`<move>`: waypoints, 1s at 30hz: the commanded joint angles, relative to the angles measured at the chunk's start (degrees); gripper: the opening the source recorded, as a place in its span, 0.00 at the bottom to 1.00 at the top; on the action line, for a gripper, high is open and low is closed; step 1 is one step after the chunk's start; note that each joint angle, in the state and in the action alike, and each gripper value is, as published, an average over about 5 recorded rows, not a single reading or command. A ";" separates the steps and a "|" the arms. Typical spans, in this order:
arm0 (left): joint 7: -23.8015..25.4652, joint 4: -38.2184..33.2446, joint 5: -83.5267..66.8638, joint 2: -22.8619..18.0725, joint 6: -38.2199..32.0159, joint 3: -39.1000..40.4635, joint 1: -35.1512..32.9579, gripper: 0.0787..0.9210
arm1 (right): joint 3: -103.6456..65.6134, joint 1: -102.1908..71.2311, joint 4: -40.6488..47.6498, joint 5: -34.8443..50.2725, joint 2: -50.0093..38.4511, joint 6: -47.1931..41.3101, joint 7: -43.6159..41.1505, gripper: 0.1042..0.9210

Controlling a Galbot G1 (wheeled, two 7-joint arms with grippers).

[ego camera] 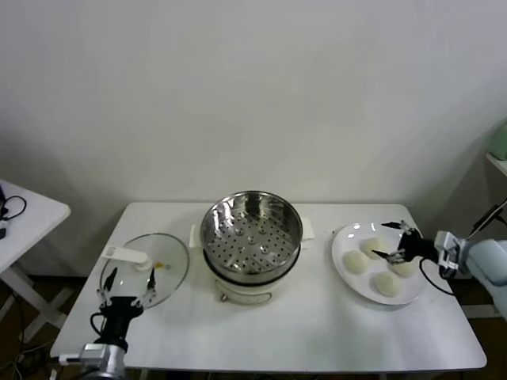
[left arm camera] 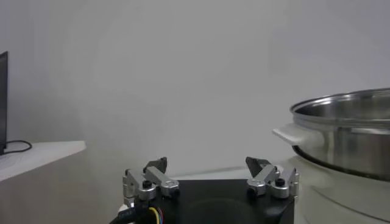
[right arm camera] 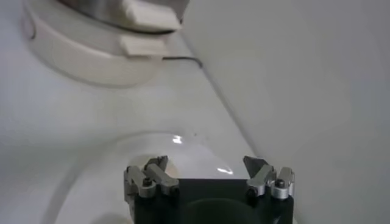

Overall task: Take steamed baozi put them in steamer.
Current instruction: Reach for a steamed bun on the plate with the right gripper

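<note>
The steamer [ego camera: 251, 237], a shiny steel pot with a perforated tray on a cream base, stands at the table's middle with nothing in it. The steamed baozi lie on a white plate [ego camera: 352, 231] to its right: one [ego camera: 356, 262] nearest the pot, one [ego camera: 372, 247] behind it, one [ego camera: 386, 284] at the front and one [ego camera: 404, 267] under the right arm. My right gripper [ego camera: 386, 241] is open well above the plate, over the rear baozi. Its wrist view shows open jaws [right arm camera: 207, 164] over the plate [right arm camera: 122, 158] and the steamer base [right arm camera: 91, 55]. My left gripper [ego camera: 127, 279] is open and empty.
A round glass lid [ego camera: 158, 273] with a white handle [ego camera: 127, 255] lies left of the steamer, under my left gripper [left arm camera: 208, 165]. The steamer's rim [left arm camera: 347, 115] shows in the left wrist view. A small white side table [ego camera: 24, 218] stands far left. A wall is behind.
</note>
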State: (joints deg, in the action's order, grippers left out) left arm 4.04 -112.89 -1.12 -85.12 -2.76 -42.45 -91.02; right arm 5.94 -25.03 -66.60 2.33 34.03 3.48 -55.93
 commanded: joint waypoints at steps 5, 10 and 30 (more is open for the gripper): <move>-0.02 0.19 0.01 0.30 0.74 -0.44 0.73 0.88 | 30.21 36.46 31.61 -17.51 13.41 6.03 -17.64 0.88; -0.06 -0.09 0.15 0.27 1.03 -0.42 0.72 0.88 | 30.37 35.16 34.68 -18.88 17.99 6.20 -17.70 0.88; -0.08 -0.15 0.34 0.28 1.28 -0.58 0.52 0.88 | 23.85 27.07 37.64 -25.71 23.21 7.64 -13.60 0.88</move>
State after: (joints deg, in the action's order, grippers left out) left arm 3.97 -113.18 -0.76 -84.91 -1.50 -43.01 -90.57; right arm 30.47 2.22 -31.98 -19.85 54.66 10.39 -69.85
